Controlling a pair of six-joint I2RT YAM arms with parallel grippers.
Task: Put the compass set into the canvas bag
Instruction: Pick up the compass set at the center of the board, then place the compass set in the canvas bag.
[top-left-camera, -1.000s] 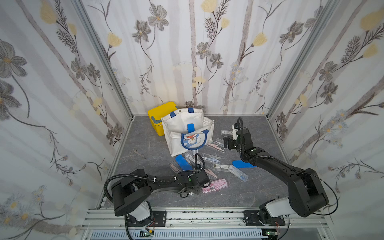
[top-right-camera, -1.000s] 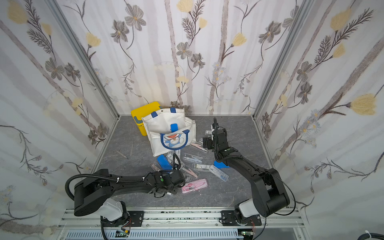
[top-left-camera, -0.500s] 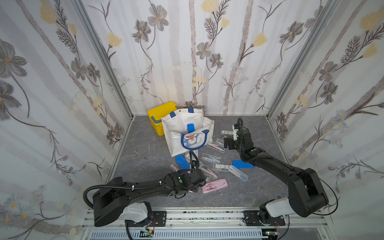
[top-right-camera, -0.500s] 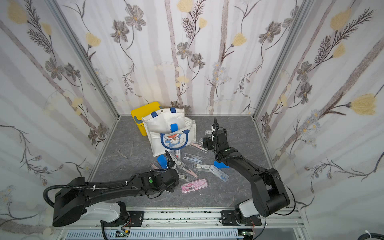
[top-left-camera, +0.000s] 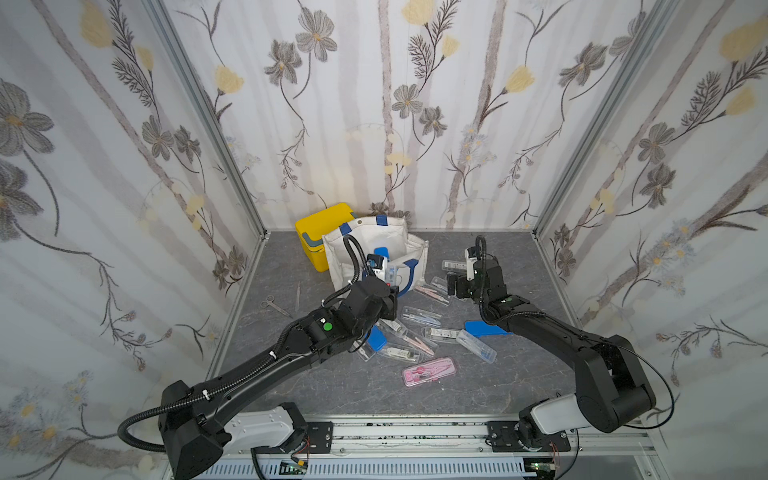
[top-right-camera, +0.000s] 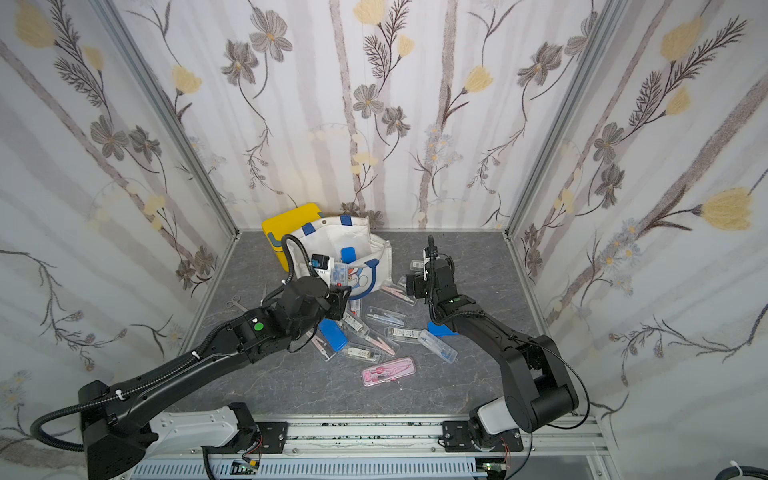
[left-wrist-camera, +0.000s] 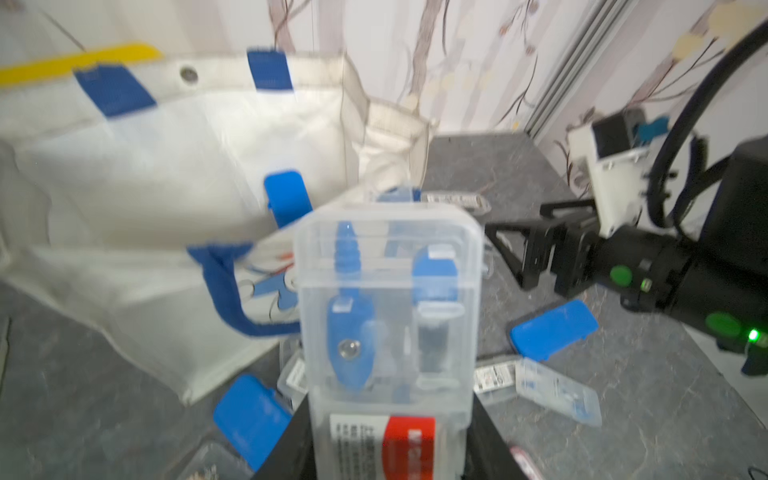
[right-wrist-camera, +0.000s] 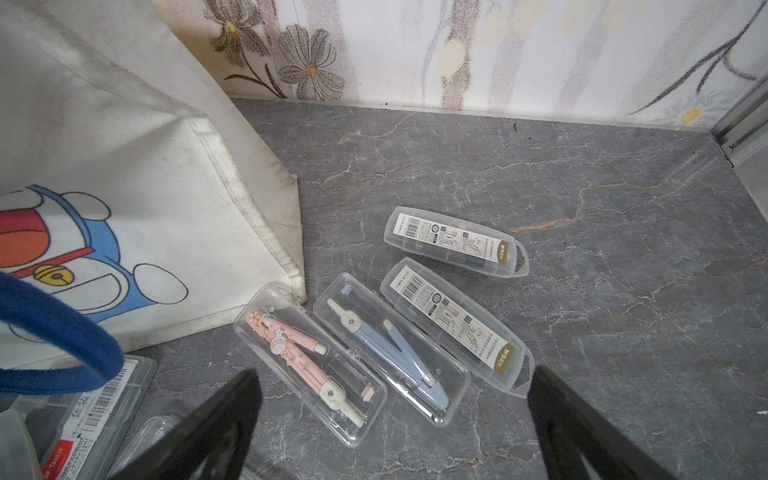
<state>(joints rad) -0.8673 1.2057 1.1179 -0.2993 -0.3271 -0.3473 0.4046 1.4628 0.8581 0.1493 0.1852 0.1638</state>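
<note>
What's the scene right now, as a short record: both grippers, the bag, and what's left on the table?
left gripper: shut on clear case, raised at the bag's front, not yet inside
right gripper: open, empty, above cases beside the bag
bag: standing, mouth open
table: many loose cases, one pink case

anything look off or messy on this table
Yes. The canvas bag sags, its front wall crumpled. Compass cases lie scattered at all angles before it, some overlapping. Small scissors lie apart near the left wall. The left gripper holds one clear case.
</note>
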